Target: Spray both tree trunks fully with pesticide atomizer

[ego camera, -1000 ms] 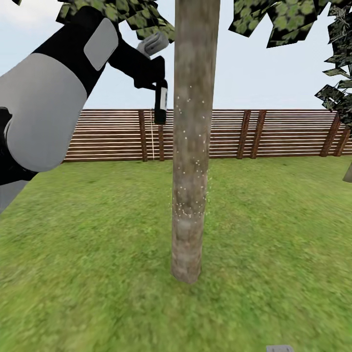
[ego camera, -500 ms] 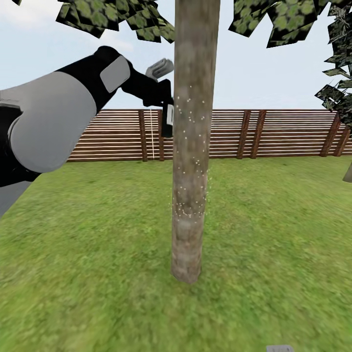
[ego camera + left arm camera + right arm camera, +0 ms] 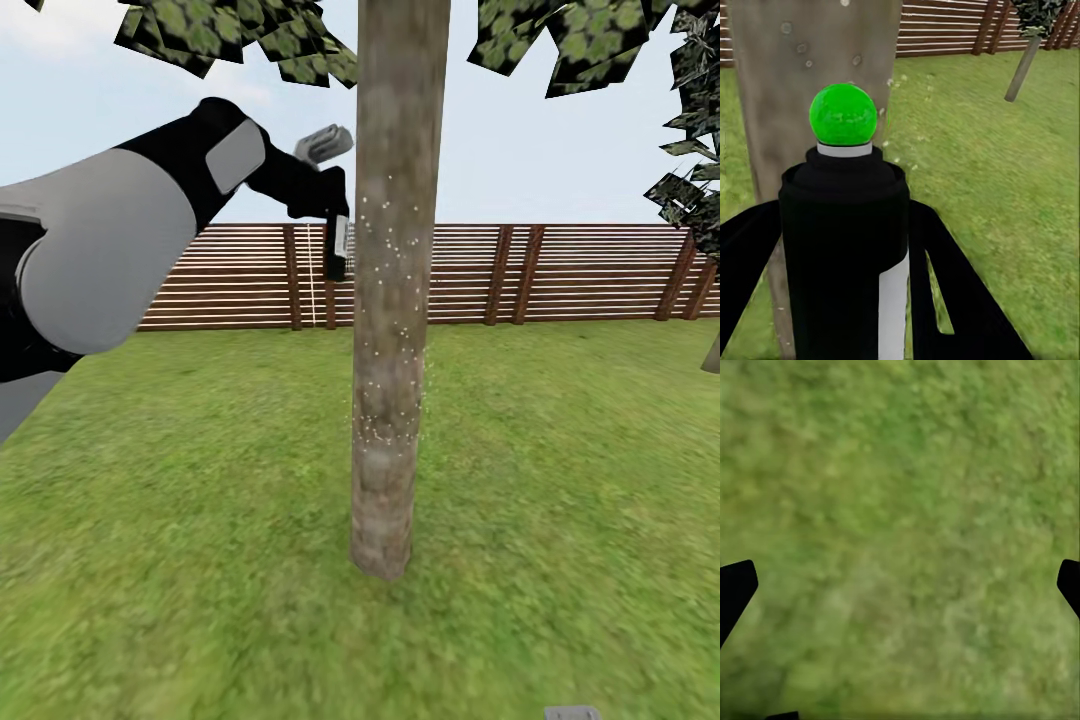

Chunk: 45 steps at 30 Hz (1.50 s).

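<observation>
**Atomizer held up beside the trunk**

Green lawn (image 3: 200, 520) stretches back to a brown slatted fence (image 3: 560, 275) under a pale sky, and we stand facing one tree trunk (image 3: 392, 300) that rises through the middle of the head view, its bark dotted with small white specks along the middle stretch. Dark leaves (image 3: 240, 40) hang at the top of that view.

We see our left arm reaching up and forward, and our left hand (image 3: 325, 200) is closed around the pesticide atomizer (image 3: 337, 248). The bottle hangs below the hand, black body down, just beside the trunk on its left; we cannot tell whether it touches the bark. From the left wrist view the atomizer (image 3: 847, 255) sits between the two black fingers (image 3: 945, 300), its green spot (image 3: 843, 115) facing the trunk (image 3: 810, 67) close ahead.

Our right hand (image 3: 900, 585) hangs over bare grass (image 3: 900, 510), its dark fingertips (image 3: 735, 585) set wide apart with nothing between them.
</observation>
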Tool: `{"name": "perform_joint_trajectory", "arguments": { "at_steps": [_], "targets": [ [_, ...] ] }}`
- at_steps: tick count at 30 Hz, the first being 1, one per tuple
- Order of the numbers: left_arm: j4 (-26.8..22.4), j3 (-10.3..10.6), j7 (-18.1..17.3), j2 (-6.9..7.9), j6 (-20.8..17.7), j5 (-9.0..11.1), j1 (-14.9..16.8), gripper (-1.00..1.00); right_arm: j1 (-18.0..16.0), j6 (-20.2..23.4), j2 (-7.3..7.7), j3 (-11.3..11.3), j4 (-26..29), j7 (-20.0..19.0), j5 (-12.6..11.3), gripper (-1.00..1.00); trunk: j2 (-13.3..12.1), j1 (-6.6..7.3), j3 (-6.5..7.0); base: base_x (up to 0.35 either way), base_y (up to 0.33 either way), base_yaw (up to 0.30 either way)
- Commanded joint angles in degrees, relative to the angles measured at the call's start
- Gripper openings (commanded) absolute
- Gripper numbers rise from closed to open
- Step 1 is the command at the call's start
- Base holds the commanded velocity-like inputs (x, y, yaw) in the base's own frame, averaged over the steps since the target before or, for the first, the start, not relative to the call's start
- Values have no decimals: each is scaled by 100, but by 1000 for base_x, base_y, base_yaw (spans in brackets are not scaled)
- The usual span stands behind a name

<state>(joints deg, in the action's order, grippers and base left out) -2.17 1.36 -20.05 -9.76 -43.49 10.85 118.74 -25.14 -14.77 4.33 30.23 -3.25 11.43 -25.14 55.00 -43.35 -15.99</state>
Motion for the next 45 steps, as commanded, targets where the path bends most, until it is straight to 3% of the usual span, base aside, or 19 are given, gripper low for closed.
{"name": "perform_joint_trajectory", "arguments": {
  "at_steps": [1, 8, 14, 20, 24, 30, 34, 36, 39, 45],
  "targets": [
    [-1, -22, 0, 21, -2, -92, -1, -100, 0, 0, 1, 0, 0, 0, 0, 100, 0, 0, 0, 0, 0, 0],
    [5, -18, 1, 274, 0, -245, -68, -100, 0, 0, 1, 0, 0, 0, 0, 100, 0, 0, 0, 0, 0, 0],
    [14, -9, -16, 251, 501, -251, -645, -100, 0, 0, 4, 0, 0, 0, 0, 100, 0, 0, 0, 0, 0, 0],
    [15, -4, -38, 14, 751, -250, -947, -100, 0, 0, 7, 0, 0, 0, 0, 100, 0, 0, 0, 0, 0, 0],
    [15, -4, -293, 1, 795, -250, -1090, -100, 0, 0, 7, 0, 0, 0, 0, 100, 0, 0, 0, 0, 0, 0],
    [15, -2, -361, 0, 800, -252, -1108, -100, 0, 0, 7, 0, 0, 0, 0, 100, 0, 0, 0, 0, 0, 0],
    [15, -4, -353, 3, 1104, -264, -1394, -100, 0, 0, 7, 0, 0, 0, 0, 100, 0, 0, 0, 0, 0, 0],
    [13, -9, -342, 12, 1150, -357, -1517, -100, 0, 0, 7, 0, 0, 0, 0, 100, 0, 0, 0, 0, 0, 0],
    [12, -13, -324, 19, 1328, -653, -1768, -100, 0, 0, 7, 0, 0, 0, 0, 100, 0, 0, 0, 0, 0, 0],
    [15, -1, -328, -7, 1496, -710, -2022, -100, 0, 0, 7, 0, 0, 0, 0, 100, 0, 0, 0, 0, 0, 0]
  ]
}}
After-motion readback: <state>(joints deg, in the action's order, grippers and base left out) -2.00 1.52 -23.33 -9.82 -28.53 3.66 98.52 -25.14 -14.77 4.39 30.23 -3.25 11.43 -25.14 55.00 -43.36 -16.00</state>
